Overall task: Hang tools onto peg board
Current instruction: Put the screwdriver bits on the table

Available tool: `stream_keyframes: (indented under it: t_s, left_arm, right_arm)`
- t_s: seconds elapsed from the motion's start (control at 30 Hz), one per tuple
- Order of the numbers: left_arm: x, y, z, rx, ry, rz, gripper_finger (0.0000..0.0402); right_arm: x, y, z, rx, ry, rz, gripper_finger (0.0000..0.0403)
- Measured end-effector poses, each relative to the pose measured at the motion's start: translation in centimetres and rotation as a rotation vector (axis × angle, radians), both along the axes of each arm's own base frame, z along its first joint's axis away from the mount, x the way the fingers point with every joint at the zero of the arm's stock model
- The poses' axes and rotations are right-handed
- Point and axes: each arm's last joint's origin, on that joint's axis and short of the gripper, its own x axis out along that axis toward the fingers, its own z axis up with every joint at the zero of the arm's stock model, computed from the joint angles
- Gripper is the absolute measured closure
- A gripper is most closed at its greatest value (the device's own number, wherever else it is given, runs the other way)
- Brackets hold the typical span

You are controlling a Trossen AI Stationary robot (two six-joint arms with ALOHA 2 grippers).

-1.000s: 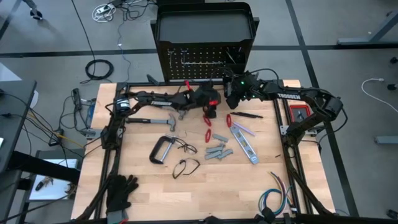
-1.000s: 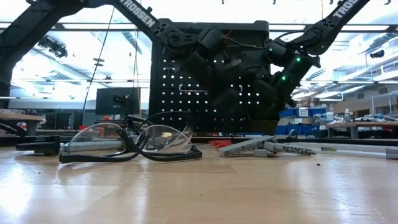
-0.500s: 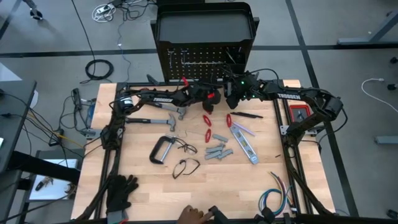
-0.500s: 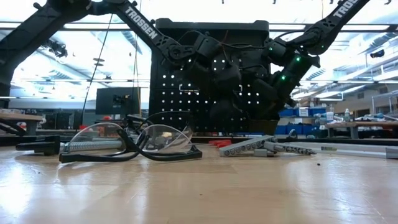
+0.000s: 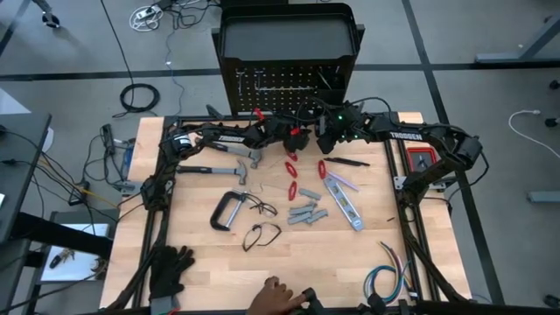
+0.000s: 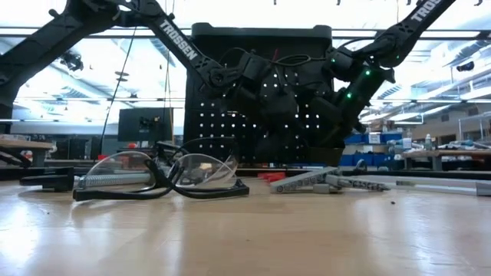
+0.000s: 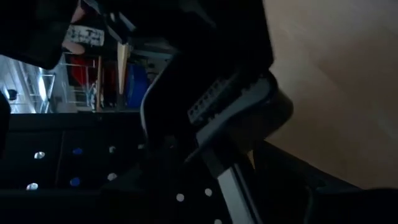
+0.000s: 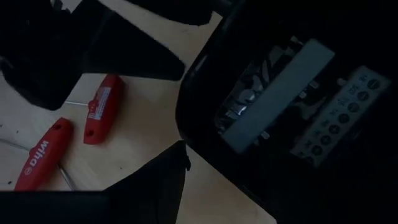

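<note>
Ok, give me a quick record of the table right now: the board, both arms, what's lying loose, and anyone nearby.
peg board: upright at the table's far edge
left arm's tool: low in front of the board, near its middle
right arm's tool: close beside it, also in front of the board
lying loose: hammer, C-clamp, red-handled drivers, safety glasses
near-left corner: black gloves
person: a hand at the near edge

Both arms reach inward toward twelve o'clock, the left gripper (image 5: 293,136) and right gripper (image 5: 325,137) close together.
</note>
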Motion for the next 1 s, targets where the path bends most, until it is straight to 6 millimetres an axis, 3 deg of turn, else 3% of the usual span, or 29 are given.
stream_keyframes:
  t_s: [0.23, 0.4, 0.67, 1.0]
  left_arm:
    - [0.2, -0.3, 0.1, -0.056, -0.045, 0.003, 0.0222]
    - [0.7, -0.1, -1.4, -0.027, -0.020, -0.013, 0.0286]
    - [2.1, -0.1, -1.8, 0.024, 0.006, 0.009, 0.0388]
    - [2.6, -0.8, -0.9, 0.010, -0.035, 0.101, 0.0400]
  right_arm:
    - [0.0, 0.0, 0.0, 0.002, -0.002, -0.003, 0.0198]
    - [0.0, 0.0, 0.0, 0.009, -0.006, -0.001, 0.0198]
    - [-0.2, 0.3, 0.7, 0.007, -0.022, 0.005, 0.0198]
    - [-1.3, 1.1, 2.5, -0.030, -0.020, -0.011, 0.0198]
